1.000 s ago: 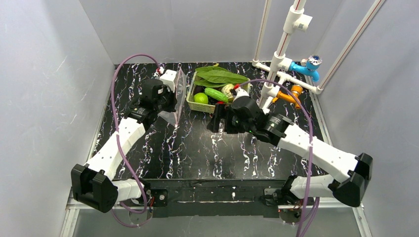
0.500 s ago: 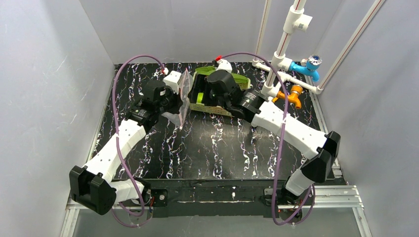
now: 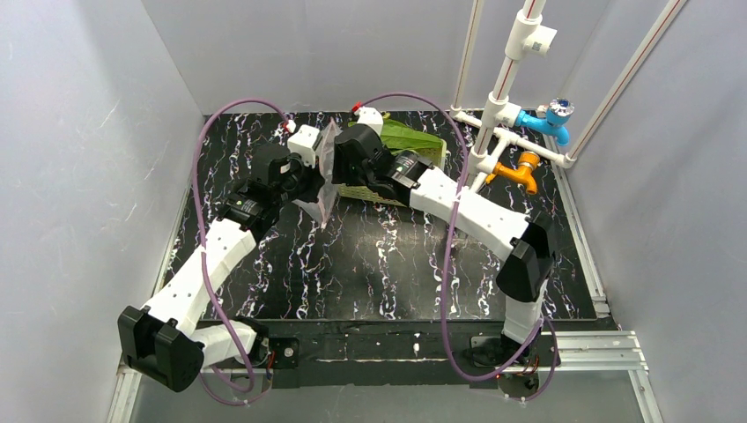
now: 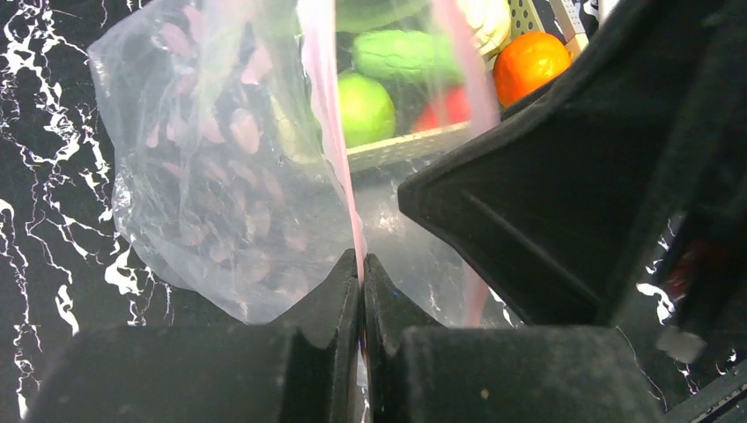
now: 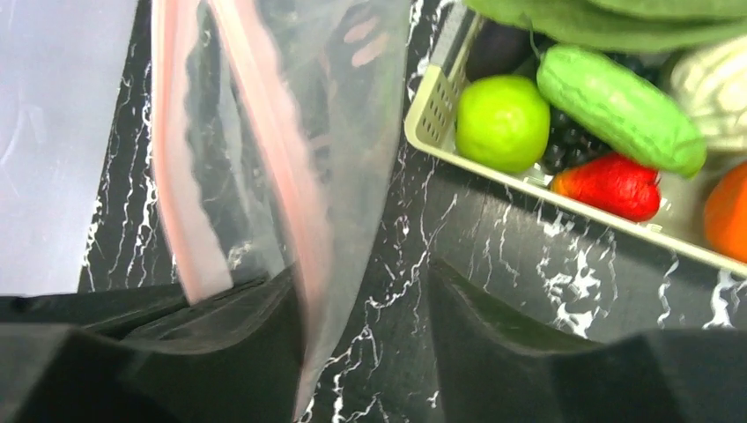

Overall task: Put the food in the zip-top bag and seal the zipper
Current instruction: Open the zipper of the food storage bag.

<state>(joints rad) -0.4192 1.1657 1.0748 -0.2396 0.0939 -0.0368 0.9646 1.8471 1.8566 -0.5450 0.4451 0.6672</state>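
Observation:
The clear zip-top bag [image 4: 220, 176] hangs upright, and my left gripper [image 4: 362, 264] is shut on one side of its pink zipper [image 4: 328, 115]. From above, the zip-top bag [image 3: 324, 172] sits between my left gripper [image 3: 310, 176] and my right gripper [image 3: 337, 167]. My right gripper [image 5: 366, 291] is open. The other pink zipper [image 5: 273, 150] side lies against its left finger, with bare table showing in the gap. The food lies in the cream basket [image 5: 436, 119]: green apple [image 5: 502, 122], cucumber [image 5: 621, 107], red piece [image 5: 610, 185], orange [image 5: 727, 211], cabbage [image 5: 718, 84] and leaves [image 5: 599, 18].
The basket [image 3: 366, 191] stands just right of the bag, partly under my right arm. A white pipe stand [image 3: 506, 97] with a blue valve [image 3: 551, 119] and an orange fitting [image 3: 521, 169] rises at the back right. Grey walls enclose the black marbled table [image 3: 370, 264].
My right arm has swung left from in front of the basket to the bag's mouth, and its jaws have narrowed. My left gripper has kept its hold on the bag.

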